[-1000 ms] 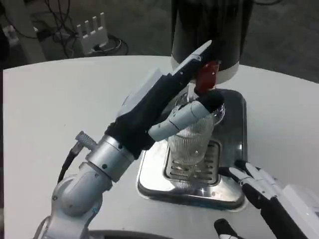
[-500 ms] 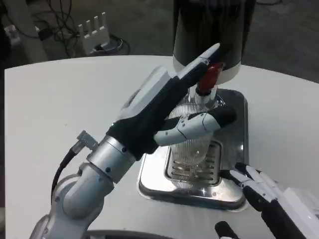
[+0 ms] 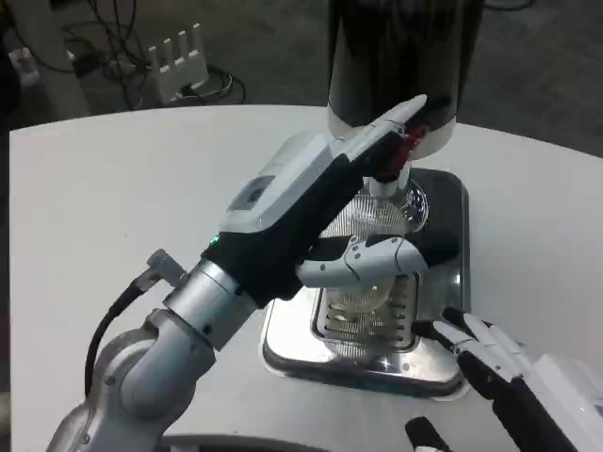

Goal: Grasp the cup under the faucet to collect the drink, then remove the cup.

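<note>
Left hand (image 3: 325, 202) sits mid-frame, reaching diagonally from lower left up toward the dispenser (image 3: 396, 56) at top center. My fingers (image 3: 400, 118) point up-right at the red tap (image 3: 400, 155), their tips touching or just beside it; can't tell which. My thumb (image 3: 382, 256) stretches right across the front of the cup (image 3: 372, 282). Fingers and thumb are apart, nothing clamped between them as far as I can see.

Cup is clear, ribbed, upright on the grate (image 3: 363, 315) of the steel tray (image 3: 433, 363), center-right of frame, right under the spout. My thumb covers its middle; most of its upper part shows. Thumb is above and in front of the cup, not touching it. Can't tell any liquid level.

Right hand (image 3: 480, 353) is at lower right, by the tray's front right corner, fingers spread and pointing up-left, holding nothing. Its fingertips are at the tray edge, well apart from the cup.

Tray lies on the white table (image 3: 113, 198), which fills the left and the far right. Dispenser body is dark with a white base ring, standing at the tray's back. Upper left, off the table, a white power strip (image 3: 174, 61) and cables (image 3: 113, 28) on the floor.
</note>
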You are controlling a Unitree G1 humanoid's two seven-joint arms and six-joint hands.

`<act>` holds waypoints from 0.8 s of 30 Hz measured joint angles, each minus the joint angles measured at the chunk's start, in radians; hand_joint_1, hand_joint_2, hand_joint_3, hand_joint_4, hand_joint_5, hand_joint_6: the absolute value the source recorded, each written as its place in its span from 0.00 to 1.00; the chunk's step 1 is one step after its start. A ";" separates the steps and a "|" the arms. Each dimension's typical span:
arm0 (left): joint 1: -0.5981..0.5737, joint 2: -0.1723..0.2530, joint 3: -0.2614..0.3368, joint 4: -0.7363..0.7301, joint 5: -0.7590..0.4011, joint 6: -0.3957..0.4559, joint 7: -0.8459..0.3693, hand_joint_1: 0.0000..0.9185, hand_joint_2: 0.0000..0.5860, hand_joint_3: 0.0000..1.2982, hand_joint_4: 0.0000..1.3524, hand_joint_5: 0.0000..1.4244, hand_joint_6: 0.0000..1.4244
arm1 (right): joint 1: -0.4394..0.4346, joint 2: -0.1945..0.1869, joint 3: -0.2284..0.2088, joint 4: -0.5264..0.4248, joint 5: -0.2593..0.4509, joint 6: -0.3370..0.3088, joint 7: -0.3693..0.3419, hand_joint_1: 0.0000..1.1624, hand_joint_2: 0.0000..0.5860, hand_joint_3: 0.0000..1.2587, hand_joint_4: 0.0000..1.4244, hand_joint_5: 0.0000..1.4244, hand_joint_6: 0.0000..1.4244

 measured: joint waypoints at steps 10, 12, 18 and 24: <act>-0.005 0.012 -0.015 0.013 0.031 -0.003 0.030 0.00 0.15 0.07 0.05 0.11 0.07 | -0.003 0.000 -0.004 0.000 0.001 0.000 -0.003 0.42 0.83 0.11 0.01 0.00 0.00; -0.005 0.012 -0.016 0.014 0.032 -0.003 0.032 0.00 0.15 0.07 0.05 0.11 0.07 | -0.003 0.000 -0.006 0.000 0.004 0.000 -0.004 0.42 0.83 0.11 0.01 0.00 0.00; -0.007 0.014 -0.020 0.011 0.040 0.001 0.032 0.00 0.16 0.07 0.05 0.11 0.07 | -0.004 0.003 -0.007 0.001 0.016 0.000 -0.010 0.43 0.82 0.11 0.01 0.00 0.00; -0.019 0.030 -0.037 -0.008 0.109 0.013 0.040 0.00 0.16 0.07 0.05 0.11 0.07 | -0.002 0.004 -0.007 0.001 0.016 0.000 -0.013 0.44 0.83 0.11 0.01 0.00 0.00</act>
